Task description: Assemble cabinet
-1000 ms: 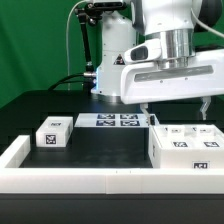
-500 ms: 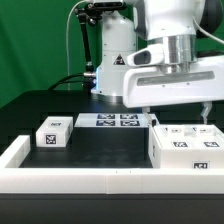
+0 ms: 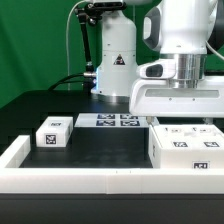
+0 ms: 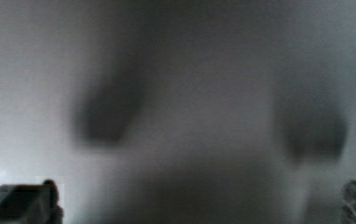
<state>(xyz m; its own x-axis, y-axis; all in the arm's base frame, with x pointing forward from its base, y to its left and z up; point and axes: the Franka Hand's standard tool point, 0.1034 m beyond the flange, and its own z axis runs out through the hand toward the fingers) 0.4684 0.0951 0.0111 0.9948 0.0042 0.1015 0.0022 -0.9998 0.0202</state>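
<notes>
The cabinet (image 3: 186, 150) rests on the dark surface (image 3: 100, 150) at the exterior view's right, tagged top facing up, its longer side running across that view. The gripper (image 3: 180, 118) hangs behind the cabinet, spread wide: in the wrist view its fingertips (image 4: 24, 202) stand at opposite edges with only a blurred pale face between. A small tagged block (image 3: 53, 133) lies well apart from the cabinet, toward the exterior view's left.

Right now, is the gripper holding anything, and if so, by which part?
Nothing is held. The gripper is open behind the cabinet, its fingers spread wide with only a blurred white surface between them.
</notes>
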